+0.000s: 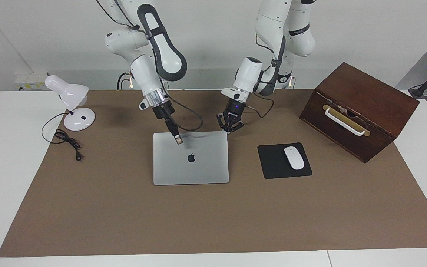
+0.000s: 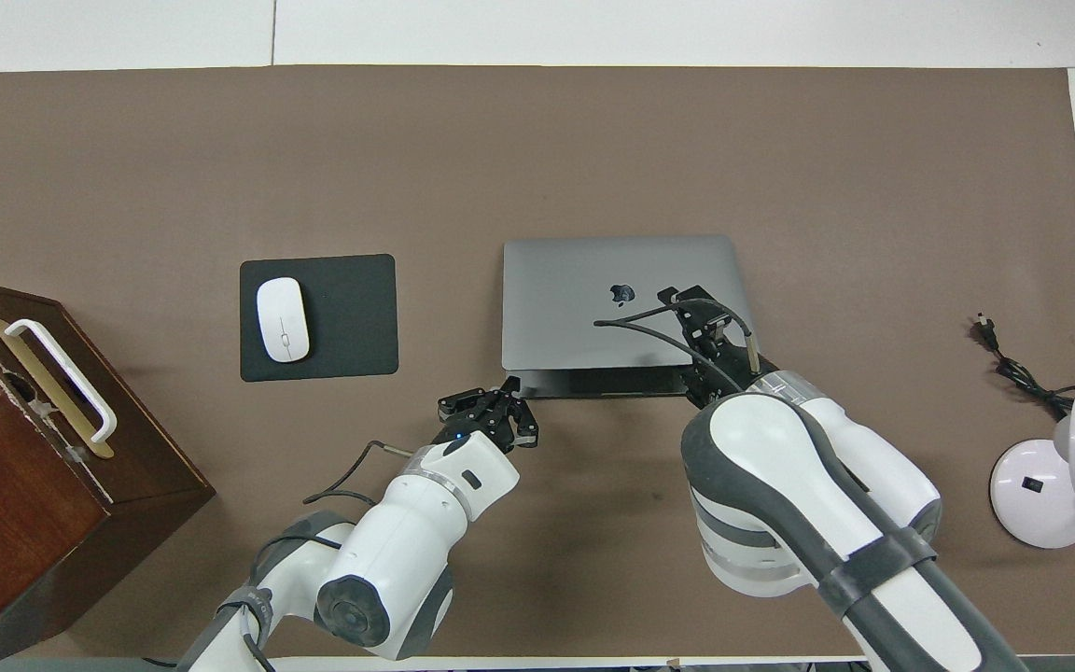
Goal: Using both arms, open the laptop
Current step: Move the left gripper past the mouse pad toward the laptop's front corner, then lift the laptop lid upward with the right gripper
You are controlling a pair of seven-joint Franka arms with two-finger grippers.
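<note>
The left end effector [image 1: 230,126] is low, right at the corner of the laptop [image 1: 191,168] that is nearest the robots, toward the left arm's end of the table [image 1: 13,178]. Its small black fingers are closed. It is close to the thin front edge there, but I cannot tell if it touches yet. The left arm bends down from its base with the wrist tipped steeply, so the fingers point at the table.

The right end effector [image 1: 177,139] is on the lid of the laptop, near the edge closest to the robots. Its tip seems to press on the lid. I cannot tell if its fingers are open or closed. The right arm leans forward and down, and its black cable loops over the lid.

The laptop is silver and lies in the middle of the brown mat. The overhead view shows a dark slit along its near edge, so the lid is already well up off the base. I think one arm is meant to hold the laptop steady while the other lifts.

Beside it, toward the left arm's end, a white mouse [image 1: 294,158] rests on a black mouse pad [image 1: 272,163]. A wooden box [image 1: 365,96] stands past that. A white lamp [image 1: 73,102] stands at the right arm's end.
</note>
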